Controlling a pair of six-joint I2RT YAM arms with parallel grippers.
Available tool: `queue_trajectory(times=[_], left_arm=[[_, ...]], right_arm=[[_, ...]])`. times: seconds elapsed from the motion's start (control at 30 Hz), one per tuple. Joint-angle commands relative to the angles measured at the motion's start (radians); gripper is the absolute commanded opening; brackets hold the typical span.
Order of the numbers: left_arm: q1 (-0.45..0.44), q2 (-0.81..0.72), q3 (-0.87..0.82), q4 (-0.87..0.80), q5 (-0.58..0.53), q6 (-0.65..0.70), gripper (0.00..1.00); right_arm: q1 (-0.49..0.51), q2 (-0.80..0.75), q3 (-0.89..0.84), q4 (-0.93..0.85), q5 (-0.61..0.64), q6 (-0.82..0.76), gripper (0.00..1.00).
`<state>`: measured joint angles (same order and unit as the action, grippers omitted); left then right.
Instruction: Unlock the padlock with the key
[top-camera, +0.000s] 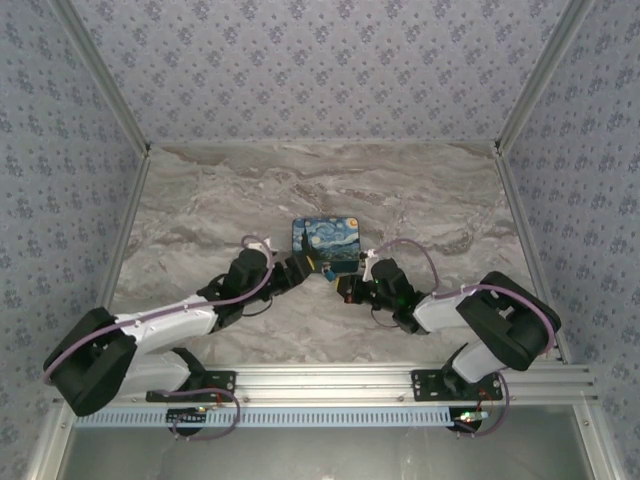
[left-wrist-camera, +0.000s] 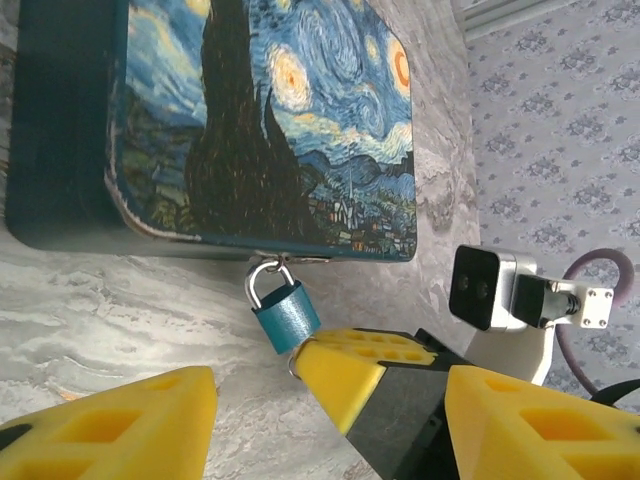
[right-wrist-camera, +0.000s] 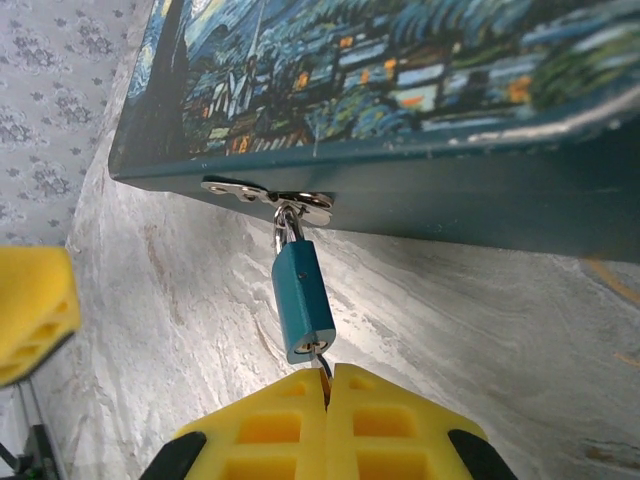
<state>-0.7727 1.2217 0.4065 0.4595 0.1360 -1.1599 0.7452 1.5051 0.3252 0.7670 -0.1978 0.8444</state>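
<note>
The small teal padlock (right-wrist-camera: 303, 300) hangs by its thin shackle from the metal hasp (right-wrist-camera: 268, 195) on the front of the starry-night box (right-wrist-camera: 400, 90). My right gripper (right-wrist-camera: 328, 385) is shut on the key (right-wrist-camera: 322, 366). The key's blade reaches into the keyhole in the padlock's bottom face. From the left wrist, the padlock (left-wrist-camera: 286, 316) shows tilted, with the right gripper's yellow fingers (left-wrist-camera: 350, 372) touching its lower end. My left gripper (left-wrist-camera: 330, 392) stands open, both fingers to the left of the right gripper, short of the padlock. From above, both grippers meet at the padlock (top-camera: 331, 274).
The painted box (top-camera: 325, 243) sits mid-table on the marble surface (top-camera: 200, 200). Patterned walls close in the back and both sides. A metal rail (top-camera: 330, 380) runs along the near edge by the arm bases. The right wrist camera (left-wrist-camera: 485, 287) is close to my left fingers.
</note>
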Motion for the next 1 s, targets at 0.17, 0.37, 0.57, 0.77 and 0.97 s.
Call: queue_trajectory(times=[0.17,0.37,0.57,0.77,0.97], left_arm=[[-0.023,0.138,-0.017,0.246,0.03,-0.132,0.54],[-0.035,0.299,-0.039,0.486,0.027,-0.211,0.48],[-0.069,0.425,-0.039,0.623,-0.032,-0.256,0.43],[-0.086,0.498,-0.041,0.685,-0.07,-0.286,0.42],[-0.092,0.586,-0.041,0.788,-0.073,-0.334,0.38]], right_arm=[[0.017,0.031,0.035,0.02,-0.002,0.119,0.0],[0.023,0.035,0.039,0.037,0.004,0.127,0.0],[0.025,0.035,0.04,0.039,0.006,0.123,0.0],[0.026,0.037,0.037,0.045,0.009,0.129,0.0],[0.025,0.039,0.038,0.054,0.009,0.134,0.0]])
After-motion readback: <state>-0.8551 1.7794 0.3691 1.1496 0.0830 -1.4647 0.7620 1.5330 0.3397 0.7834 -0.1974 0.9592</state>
